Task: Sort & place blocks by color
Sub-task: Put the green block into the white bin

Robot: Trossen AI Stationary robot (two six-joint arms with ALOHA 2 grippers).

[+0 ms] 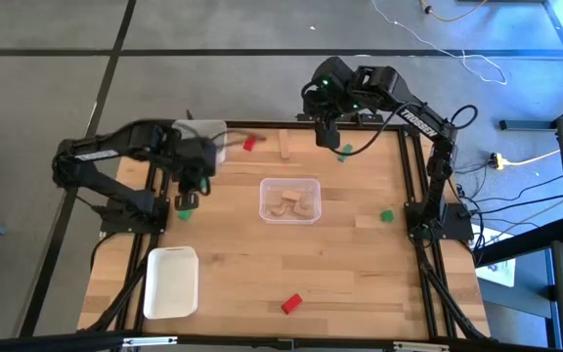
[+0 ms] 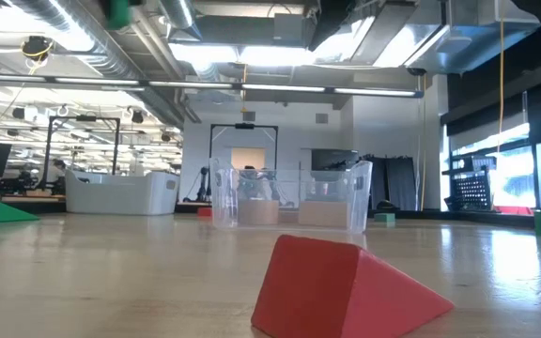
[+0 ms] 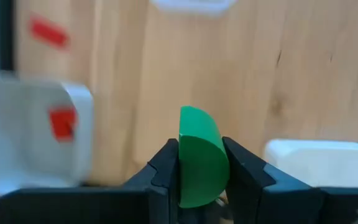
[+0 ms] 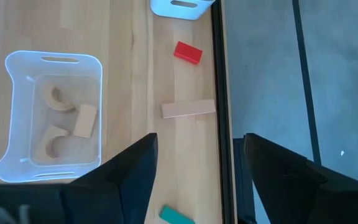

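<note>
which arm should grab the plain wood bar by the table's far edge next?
Right, probably. The right gripper hangs open near the plain wood bar, while the left gripper is shut on a green block.

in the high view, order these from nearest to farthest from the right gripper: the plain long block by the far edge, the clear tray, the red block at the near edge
Measured from the right gripper, at the far edge of the table:
1. The plain long block, just beside the gripper along the far edge.
2. The clear tray, mid-table, holding plain wood blocks.
3. The red block, across the table at the near edge.
</note>
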